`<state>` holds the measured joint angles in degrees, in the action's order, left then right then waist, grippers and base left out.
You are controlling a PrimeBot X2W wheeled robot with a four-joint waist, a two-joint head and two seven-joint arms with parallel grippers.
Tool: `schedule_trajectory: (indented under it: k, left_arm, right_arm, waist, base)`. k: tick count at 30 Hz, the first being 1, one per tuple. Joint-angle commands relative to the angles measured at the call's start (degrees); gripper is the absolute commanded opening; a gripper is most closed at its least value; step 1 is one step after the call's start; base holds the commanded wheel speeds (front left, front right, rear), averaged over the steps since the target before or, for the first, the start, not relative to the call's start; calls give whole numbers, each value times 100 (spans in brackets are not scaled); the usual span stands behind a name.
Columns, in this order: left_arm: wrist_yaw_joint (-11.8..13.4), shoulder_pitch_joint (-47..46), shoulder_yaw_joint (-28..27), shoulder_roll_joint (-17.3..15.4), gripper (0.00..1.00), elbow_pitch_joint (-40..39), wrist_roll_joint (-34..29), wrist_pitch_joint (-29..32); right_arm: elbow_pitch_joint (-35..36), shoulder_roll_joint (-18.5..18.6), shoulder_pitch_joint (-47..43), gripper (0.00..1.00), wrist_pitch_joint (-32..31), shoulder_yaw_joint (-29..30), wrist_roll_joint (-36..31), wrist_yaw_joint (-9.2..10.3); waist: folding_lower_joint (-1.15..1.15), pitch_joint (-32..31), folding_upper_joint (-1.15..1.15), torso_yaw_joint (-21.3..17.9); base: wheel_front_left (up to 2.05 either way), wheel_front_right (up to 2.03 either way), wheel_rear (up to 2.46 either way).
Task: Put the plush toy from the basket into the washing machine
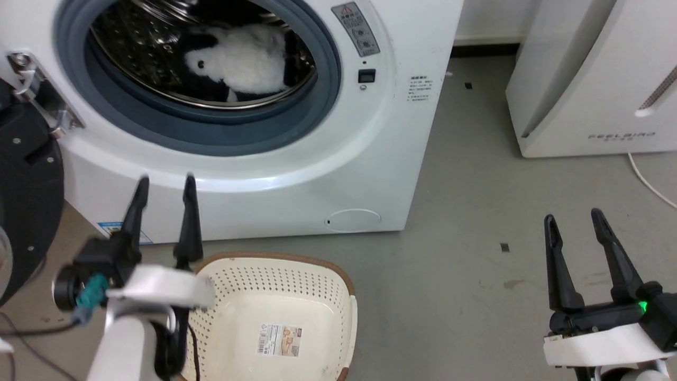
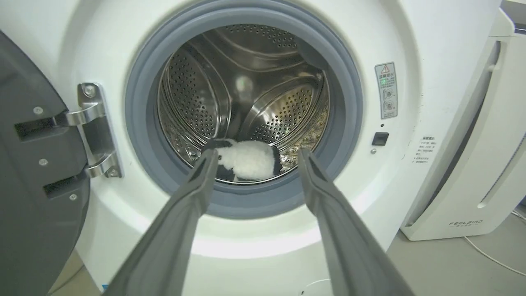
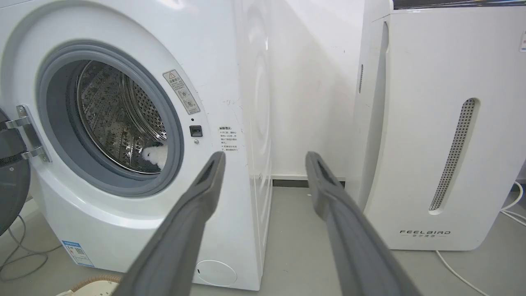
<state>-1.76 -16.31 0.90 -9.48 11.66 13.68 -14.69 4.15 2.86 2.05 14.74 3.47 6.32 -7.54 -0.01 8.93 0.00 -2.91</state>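
Observation:
The plush toy [image 1: 248, 61], white with black patches, lies on the bottom of the steel drum inside the washing machine [image 1: 296, 174]; it also shows as the plush toy [image 2: 246, 160] and the plush toy [image 3: 156, 155]. The cream basket [image 1: 317, 286] sits on the floor before the washer, holding nothing, its label sticker showing. My left gripper [image 1: 165, 182] hangs open just above the basket's far rim, outside the porthole, fingers pointing at the washer front. My right gripper [image 1: 574, 216] is open over bare floor to the right. The left gripper [image 2: 254, 153] holds nothing, as does the right gripper [image 3: 265, 155].
The washer's black-rimmed door [image 1: 26, 211] stands swung open at the left. A white FEELBIRD appliance [image 1: 592, 79] stands at the right with a white cable [image 1: 648, 182] on the grey floor. Grey cables lie at the lower left.

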Motion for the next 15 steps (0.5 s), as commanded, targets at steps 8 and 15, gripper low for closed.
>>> schedule_trajectory:
  k: [8, 15]
  left_arm:
    - [115, 1114, -175, 343, 100, -450, -99, -30]
    - [79, 1564, -87, 492, 100, -541, -302, -30]
  right_arm:
    - [-101, 1, -247, 100, 26, -43, 9, 5]
    - [-202, 1, -361, 100, 26, -133, 8, 5]
  waist:
    - [1, -280, 0, 124]
    - [1, -381, 0, 161]
  base:
    - [0, 0, 0]
    - [0, 0, 0]
